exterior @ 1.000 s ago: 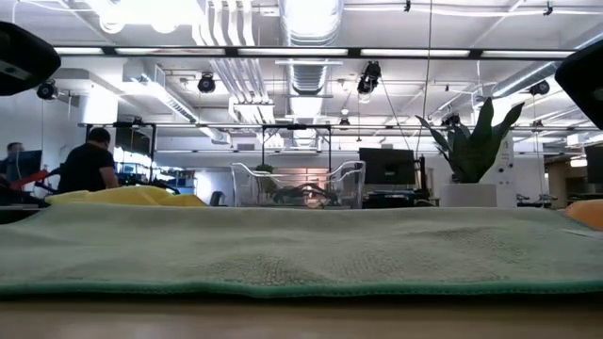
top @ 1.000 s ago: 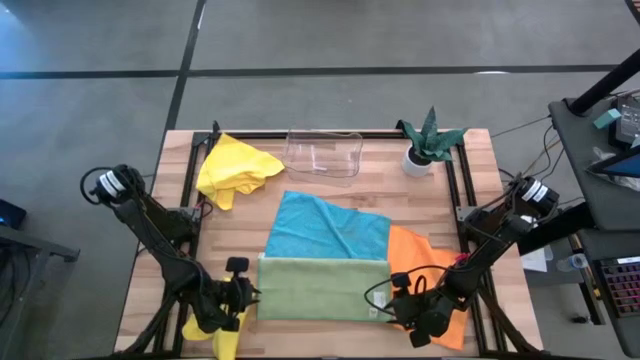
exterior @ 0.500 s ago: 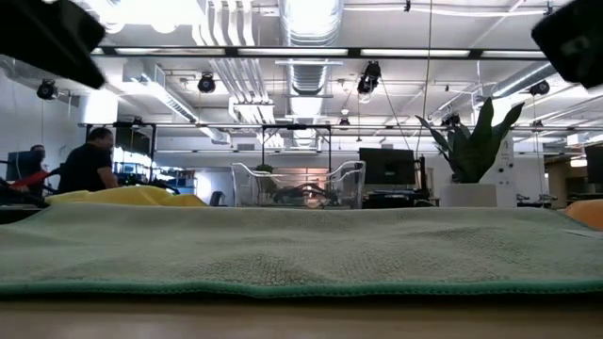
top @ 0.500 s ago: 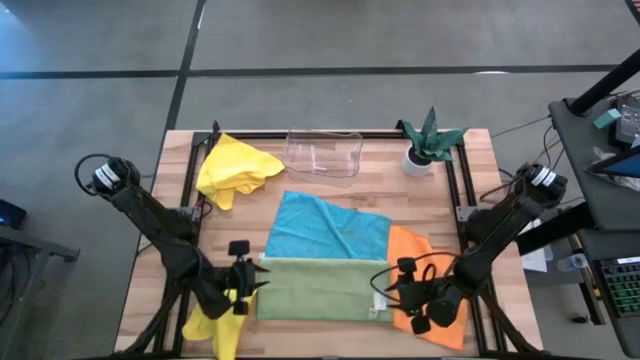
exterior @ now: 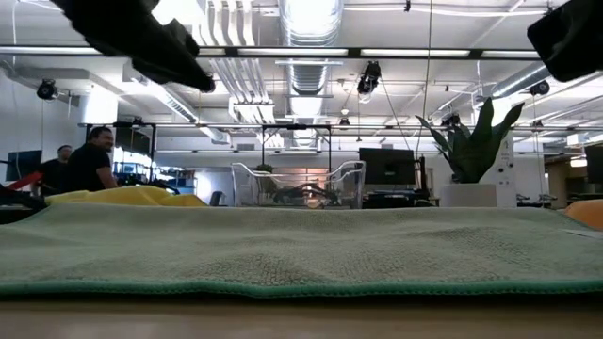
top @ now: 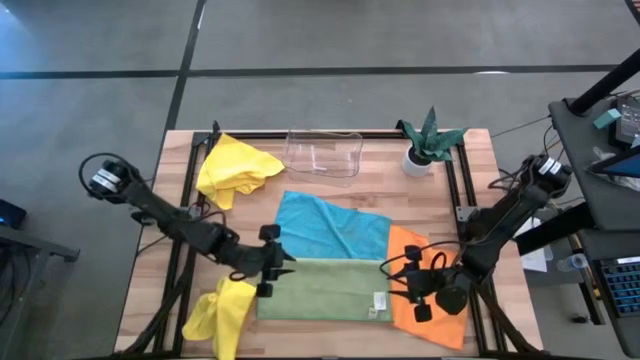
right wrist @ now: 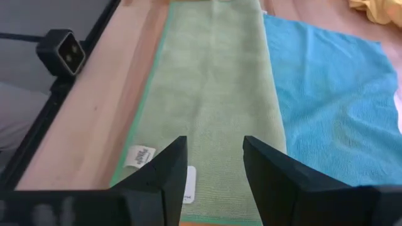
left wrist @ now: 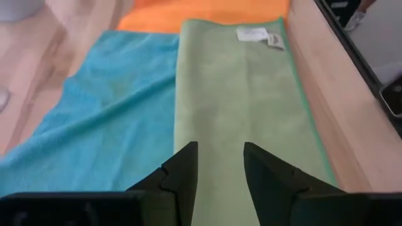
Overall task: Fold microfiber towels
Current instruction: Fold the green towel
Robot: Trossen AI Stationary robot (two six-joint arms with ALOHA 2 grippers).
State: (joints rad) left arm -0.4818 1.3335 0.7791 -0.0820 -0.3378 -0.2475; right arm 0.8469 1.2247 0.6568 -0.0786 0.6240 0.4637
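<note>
Overhead, table-level, two wrist views

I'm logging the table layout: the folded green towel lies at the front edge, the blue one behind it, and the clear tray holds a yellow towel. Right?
One thing is off. In the high view the clear tray holds nothing; the yellow towel lies crumpled beside it, toward the left arm's side. The rest stands: the folded green towel lies at the front edge with the blue towel behind it.

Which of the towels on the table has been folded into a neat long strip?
The sage green towel at the table's front edge; the others lie spread or crumpled.
</note>
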